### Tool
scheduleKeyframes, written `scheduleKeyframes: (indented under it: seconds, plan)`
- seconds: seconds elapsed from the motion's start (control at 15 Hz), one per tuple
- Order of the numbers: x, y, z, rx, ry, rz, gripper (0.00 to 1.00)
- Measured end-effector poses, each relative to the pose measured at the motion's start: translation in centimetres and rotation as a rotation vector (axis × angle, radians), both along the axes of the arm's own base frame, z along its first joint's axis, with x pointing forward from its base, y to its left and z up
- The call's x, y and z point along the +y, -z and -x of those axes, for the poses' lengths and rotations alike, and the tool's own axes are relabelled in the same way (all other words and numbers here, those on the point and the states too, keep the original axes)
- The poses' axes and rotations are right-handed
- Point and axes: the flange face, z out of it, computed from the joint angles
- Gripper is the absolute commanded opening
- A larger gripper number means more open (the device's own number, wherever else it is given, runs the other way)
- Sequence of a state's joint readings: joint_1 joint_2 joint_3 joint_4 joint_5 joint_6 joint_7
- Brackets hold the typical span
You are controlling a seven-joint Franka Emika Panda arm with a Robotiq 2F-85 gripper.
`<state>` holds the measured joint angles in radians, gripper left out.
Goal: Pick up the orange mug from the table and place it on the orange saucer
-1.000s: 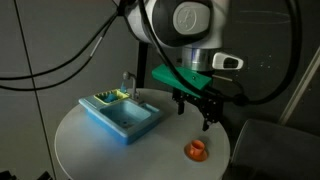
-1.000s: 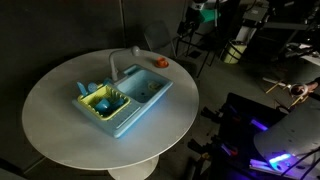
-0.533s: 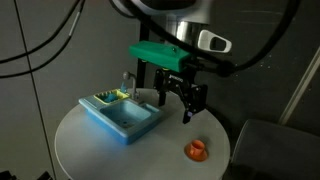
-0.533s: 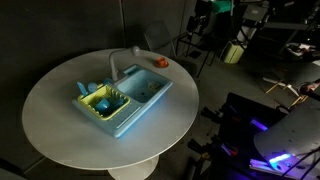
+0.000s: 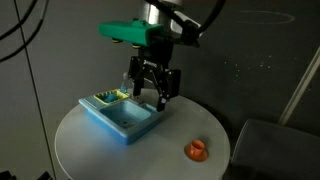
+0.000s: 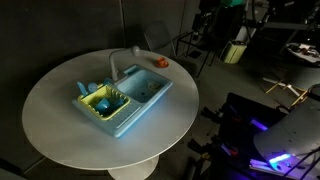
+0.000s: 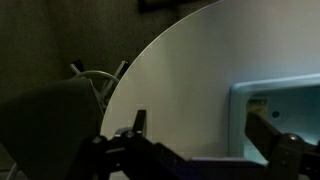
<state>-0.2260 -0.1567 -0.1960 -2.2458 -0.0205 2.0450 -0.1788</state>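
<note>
The orange mug stands upright near the edge of the round white table; in an exterior view it is only a tiny orange spot. A flat orange rim at its base looks like the orange saucer, but the two are too small to tell apart. My gripper hangs open high above the table beside the light-blue tray, well away from the mug. In the wrist view the gripper is open with only the tabletop between its fingers.
The light-blue sink-like tray with a white faucet and a yellow-green insert takes up the table's middle. The tray's corner shows in the wrist view. Dark chairs and equipment stand beyond the table.
The arm has swung across the table from over the side near the mug toward the tray, turning as it went. The jaws stayed open. The mug has not moved.
</note>
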Motion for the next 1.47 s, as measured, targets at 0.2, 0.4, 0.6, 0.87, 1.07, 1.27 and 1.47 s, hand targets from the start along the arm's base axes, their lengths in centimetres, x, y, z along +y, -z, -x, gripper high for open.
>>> scheduleKeyframes:
  seconds: [0.2, 0.4, 0.6, 0.87, 1.07, 1.27, 1.47]
  plan:
    - [2.6, -0.4, 0.4, 0.004, -0.050, -0.005, 1.00]
    - [5.5, -0.7, 0.7, 0.007, -0.116, 0.009, 1.00]
    - [7.4, -1.1, 1.1, 0.004, -0.166, 0.030, 1.00]
    - [8.1, -1.9, 1.8, -0.001, -0.203, 0.071, 1.00]
    - [8.2, -2.4, 2.3, -0.007, -0.211, 0.088, 1.00]
    - [8.2, -2.4, 2.5, -0.008, -0.211, 0.088, 1.00]
    - [8.2, -2.4, 2.5, -0.007, -0.211, 0.088, 1.00]
